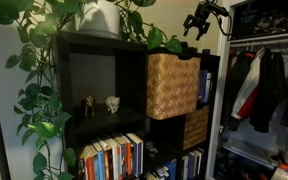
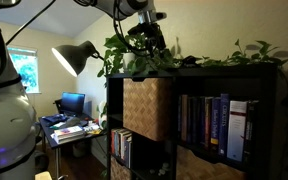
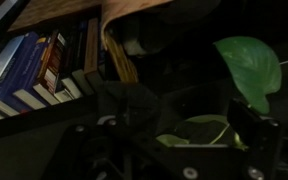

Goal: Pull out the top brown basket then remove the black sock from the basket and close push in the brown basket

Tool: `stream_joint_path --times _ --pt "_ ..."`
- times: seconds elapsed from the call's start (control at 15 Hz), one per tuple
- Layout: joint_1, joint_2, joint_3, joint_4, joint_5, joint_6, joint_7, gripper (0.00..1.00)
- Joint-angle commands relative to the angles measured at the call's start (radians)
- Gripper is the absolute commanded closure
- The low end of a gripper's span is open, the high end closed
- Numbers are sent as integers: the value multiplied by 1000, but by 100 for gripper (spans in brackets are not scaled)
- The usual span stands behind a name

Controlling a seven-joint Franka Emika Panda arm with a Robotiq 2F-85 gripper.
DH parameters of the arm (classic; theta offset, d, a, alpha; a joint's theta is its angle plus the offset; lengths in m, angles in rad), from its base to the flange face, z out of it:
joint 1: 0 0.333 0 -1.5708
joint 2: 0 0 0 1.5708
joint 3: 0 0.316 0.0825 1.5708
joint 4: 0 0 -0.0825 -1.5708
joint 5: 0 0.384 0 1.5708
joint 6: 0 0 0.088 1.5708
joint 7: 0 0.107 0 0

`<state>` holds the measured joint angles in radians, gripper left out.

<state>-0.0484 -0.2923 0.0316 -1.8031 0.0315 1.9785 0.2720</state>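
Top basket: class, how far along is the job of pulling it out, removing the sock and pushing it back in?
Done: possibly the pull. The basket seems to jut forward of its cubby, though this is uncertain. In hand: nothing. The gripper hovers above the shelf near the plant, fingers open and empty. Left: no sock is visible, so its removal cannot be confirmed, and the basket is not yet pushed in.

The top brown basket [image 1: 171,86] sits in the shelf [image 1: 84,40], gripper [image 1: 196,24] seemingly above.
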Motion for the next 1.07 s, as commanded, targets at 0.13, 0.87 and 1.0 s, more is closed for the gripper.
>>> stream_joint_path --times 0.13,0.87,1.0 --pt "34 -158 39 -119 45 -76 74 2" --pt "18 -358 87 -543 136 137 206 85" --pt "18 -352 89 -601 145 252 209 95"
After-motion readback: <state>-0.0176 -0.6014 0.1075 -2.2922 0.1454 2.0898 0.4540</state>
